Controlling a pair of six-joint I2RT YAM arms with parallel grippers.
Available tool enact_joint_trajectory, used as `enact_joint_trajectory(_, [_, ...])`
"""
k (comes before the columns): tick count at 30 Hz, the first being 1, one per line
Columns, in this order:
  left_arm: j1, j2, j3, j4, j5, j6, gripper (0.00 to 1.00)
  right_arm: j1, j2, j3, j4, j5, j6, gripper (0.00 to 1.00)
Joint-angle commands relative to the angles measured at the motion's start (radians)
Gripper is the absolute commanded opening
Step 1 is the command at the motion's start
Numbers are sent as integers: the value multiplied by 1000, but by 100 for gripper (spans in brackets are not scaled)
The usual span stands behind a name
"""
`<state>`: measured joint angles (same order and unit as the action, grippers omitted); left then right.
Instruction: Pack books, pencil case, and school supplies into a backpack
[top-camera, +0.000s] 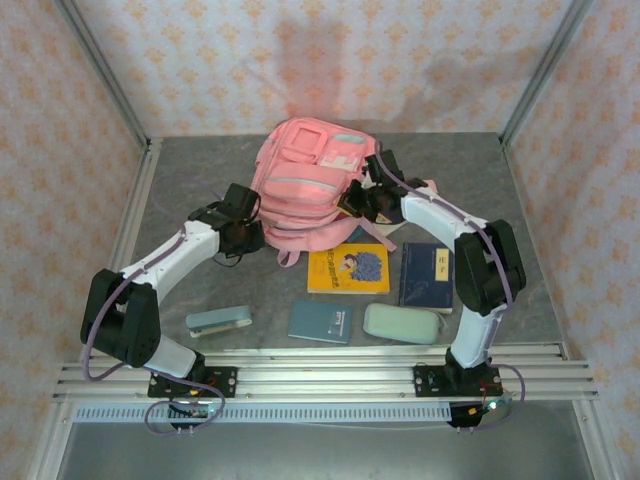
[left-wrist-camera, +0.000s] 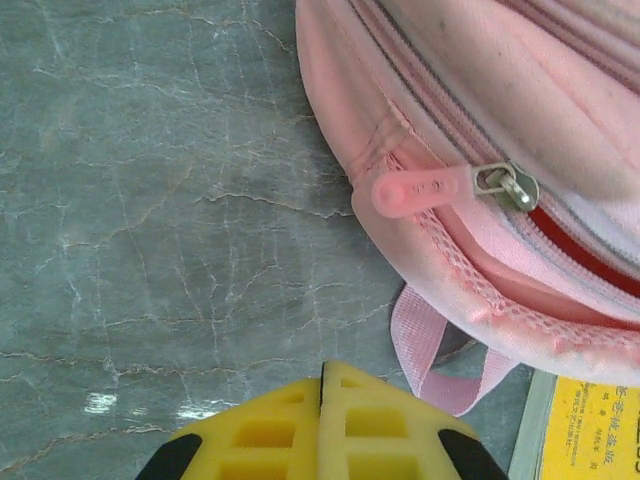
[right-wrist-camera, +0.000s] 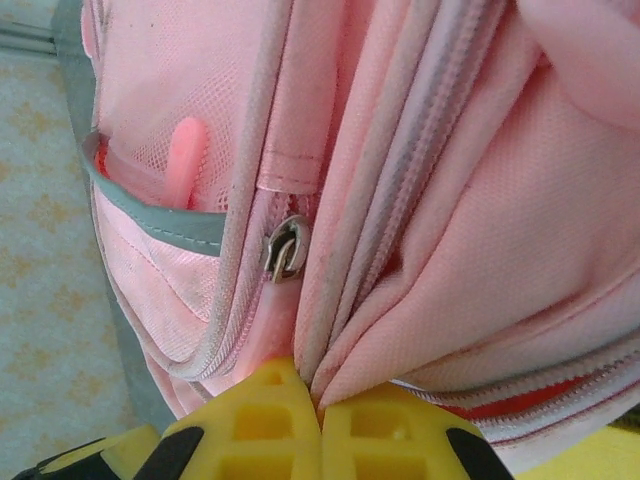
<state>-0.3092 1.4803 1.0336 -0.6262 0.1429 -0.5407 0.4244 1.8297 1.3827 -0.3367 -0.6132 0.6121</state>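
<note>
The backpack (top-camera: 300, 180) is lying flat, and almost everything else is sitting on the arms' side of it. The yellow book (top-camera: 347, 269) is right at its lower edge, with the navy book (top-camera: 426, 275) beside that. The teal notebook (top-camera: 320, 321), pencil case (top-camera: 400, 323) and stapler (top-camera: 219, 321) are lying a row further out.

The right gripper (right-wrist-camera: 320, 385) is pinching a fold of backpack fabric by a zipper. The left gripper (left-wrist-camera: 322, 372) is hovering just off the backpack's edge, fingers closed on nothing.

My guess is it's going for the pink pull tab (left-wrist-camera: 420, 190). It should be opening up, squaring to the tab, then pulling along the zip line.
</note>
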Motion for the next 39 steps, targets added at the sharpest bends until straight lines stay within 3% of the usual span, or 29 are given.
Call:
enact_joint_trajectory(1, [7,32,62,-40,15,71,22,-2,-39,26,-24,13,-126,0])
enact_joint_trajectory(3, [7,49,96,-51,39,123,36,-4,-56,21,-35,4,-155,0])
enact_joint_trajectory(5, [6,81,139,-78,51,171,40,-8,-71,24,-58,1,-190,0])
enact_joint_trajectory(10, [4,129,198,-109,34,251,41,-30,-114,23,-121,38,-293,0])
enact_joint_trajectory(16, [4,161,223,-92,68,223,41,-76,-102,60,-234,220,-336,2])
enact_joint_trajectory(18, [4,147,207,-75,82,207,41,-102,-99,55,-243,264,-307,10])
enact_joint_trajectory(21, [4,124,185,-62,99,192,41,-112,-114,59,-269,331,-248,35])
enact_joint_trajectory(25, [4,102,176,-68,98,178,41,-85,-196,7,-199,226,-185,46])
enact_joint_trajectory(28, [4,90,174,-66,102,162,42,-21,-232,20,-249,332,-186,51])
enact_joint_trajectory(30, [4,83,171,-63,104,153,42,1,-248,-8,-231,325,-49,53])
enact_joint_trajectory(32, [4,76,169,-57,104,150,42,27,-269,-59,-208,313,193,53])
enact_joint_trajectory(35, [4,76,165,-50,107,149,42,84,-332,-178,-115,326,500,46])
enact_joint_trajectory(39, [4,76,154,-37,120,144,42,140,-401,-304,-33,396,749,44])
